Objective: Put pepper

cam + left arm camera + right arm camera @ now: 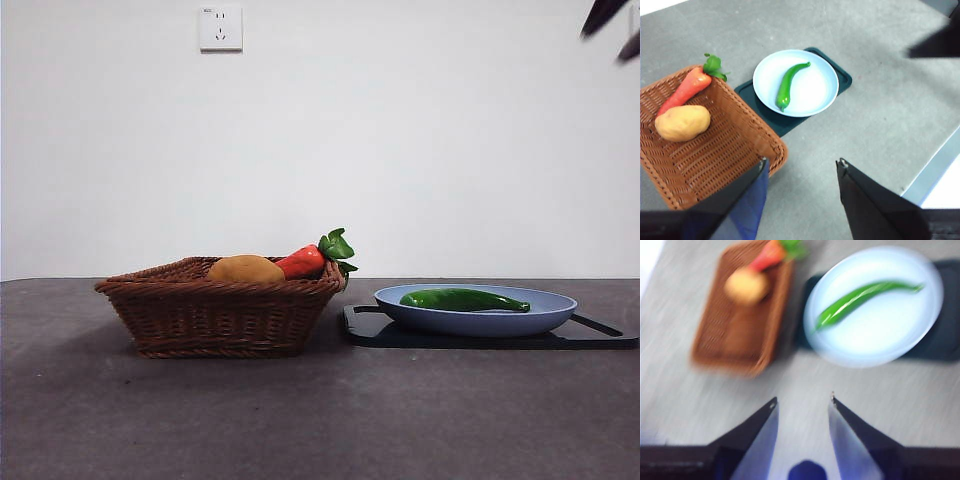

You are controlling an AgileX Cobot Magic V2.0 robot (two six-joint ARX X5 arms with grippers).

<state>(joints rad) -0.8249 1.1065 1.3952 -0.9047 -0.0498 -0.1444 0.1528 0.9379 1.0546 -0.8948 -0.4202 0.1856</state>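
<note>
The long glossy green pepper (pixel 463 299) lies alone on a pale blue plate (pixel 560 310) that rests on a dark tray, right of the wicker basket (pixel 220 320). It also shows in the left wrist view (pixel 788 86) and, blurred, in the right wrist view (pixel 855 301). My left gripper (pixel 801 166) is open and empty, high above the table beside the basket (pixel 705 150). My right gripper (pixel 802 401) is open and empty, high above the table short of the plate (pixel 875 340). In the front view only a black tip (pixel 610 25) shows at the top right corner.
The basket holds a tan potato-like lump (pixel 245 269) and a red-orange vegetable with green leaves (pixel 305 261). The dark tray (pixel 600 338) sticks out past the plate. A wall socket (pixel 220 28) sits on the white wall behind. The table edge (pixel 935 170) shows in the left wrist view.
</note>
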